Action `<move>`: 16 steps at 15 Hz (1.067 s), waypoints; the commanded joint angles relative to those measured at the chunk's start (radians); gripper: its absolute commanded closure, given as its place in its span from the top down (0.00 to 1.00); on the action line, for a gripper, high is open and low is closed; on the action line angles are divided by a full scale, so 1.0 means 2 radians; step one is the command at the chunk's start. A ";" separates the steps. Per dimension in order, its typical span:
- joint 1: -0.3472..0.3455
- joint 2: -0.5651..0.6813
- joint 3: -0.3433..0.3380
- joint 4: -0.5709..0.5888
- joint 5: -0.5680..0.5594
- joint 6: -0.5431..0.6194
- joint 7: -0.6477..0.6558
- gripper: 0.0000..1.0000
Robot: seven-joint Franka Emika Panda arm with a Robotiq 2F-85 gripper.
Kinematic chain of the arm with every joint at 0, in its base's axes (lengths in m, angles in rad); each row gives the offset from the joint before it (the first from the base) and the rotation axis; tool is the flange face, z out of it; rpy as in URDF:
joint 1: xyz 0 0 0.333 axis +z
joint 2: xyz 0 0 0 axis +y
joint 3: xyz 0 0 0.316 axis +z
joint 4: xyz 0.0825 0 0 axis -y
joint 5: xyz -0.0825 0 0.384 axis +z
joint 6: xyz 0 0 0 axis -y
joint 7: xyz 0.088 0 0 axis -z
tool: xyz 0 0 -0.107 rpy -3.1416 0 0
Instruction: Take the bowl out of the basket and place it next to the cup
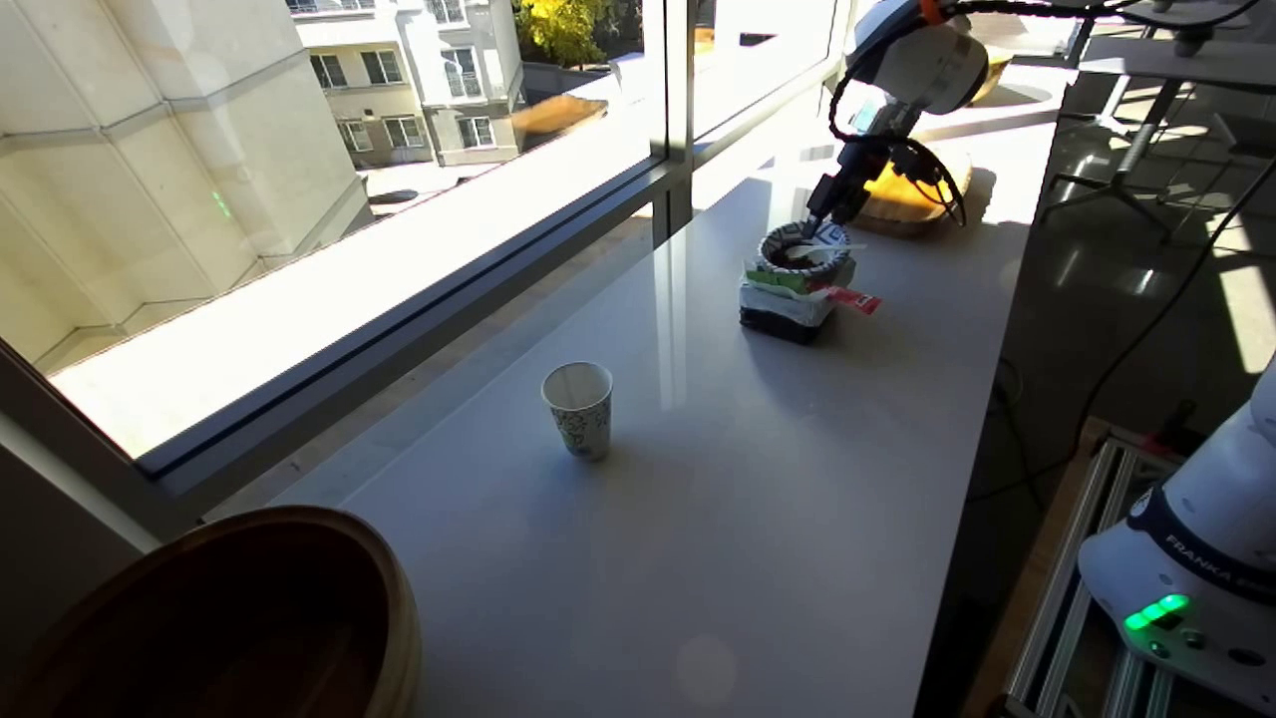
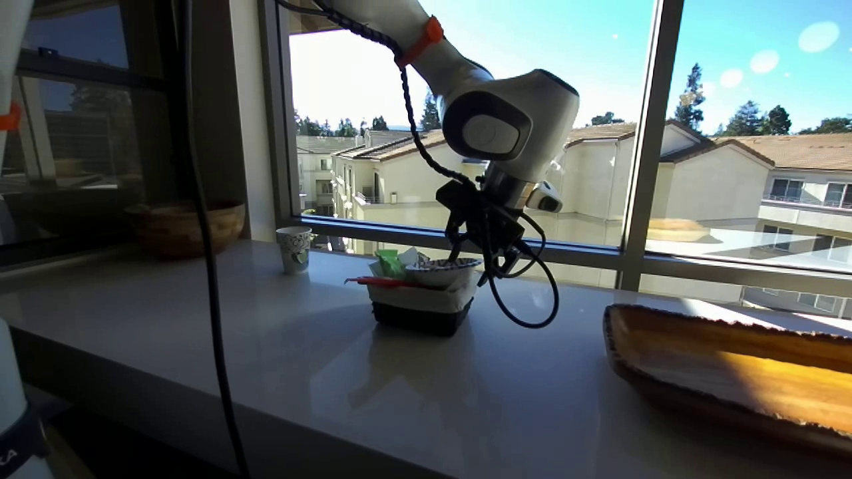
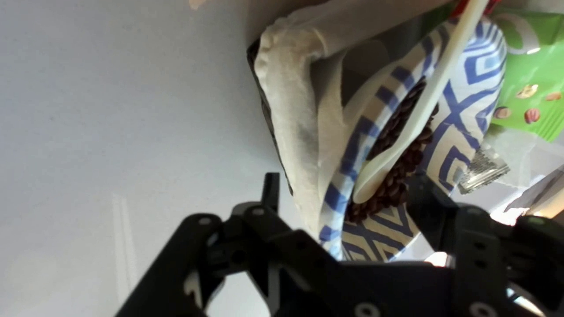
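The bowl (image 1: 835,237) is white with a blue pattern and holds dark beans and a white spoon. It sits tilted in the basket (image 1: 783,302); the bowl (image 2: 436,273) and basket (image 2: 421,299) show in both exterior views. The basket has a pale cloth lining and a dark base. The patterned paper cup (image 1: 581,414) stands apart on the table, also in an exterior view (image 2: 294,249). My gripper (image 3: 347,187) is open at the bowl's edge. In the wrist view, one finger is outside the basket (image 3: 288,101), the other over the bowl's (image 3: 469,94) inside. Contact cannot be told.
A green packet (image 3: 528,83) and a red packet (image 1: 854,299) share the basket. A large brown wooden vessel (image 1: 399,608) stands beyond the cup. A wooden tray (image 2: 719,379) lies on the basket's other side. A window runs along the table's back. A black cable (image 2: 210,279) hangs in front.
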 commanded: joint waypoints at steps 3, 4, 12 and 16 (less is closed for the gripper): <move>-0.016 -0.001 0.012 0.007 0.004 -0.010 0.008 0.41; -0.016 -0.004 0.012 0.006 0.003 -0.012 0.010 0.36; -0.018 -0.008 0.012 -0.002 0.001 -0.017 0.013 0.24; -0.019 -0.009 0.012 -0.004 0.003 -0.025 0.014 0.11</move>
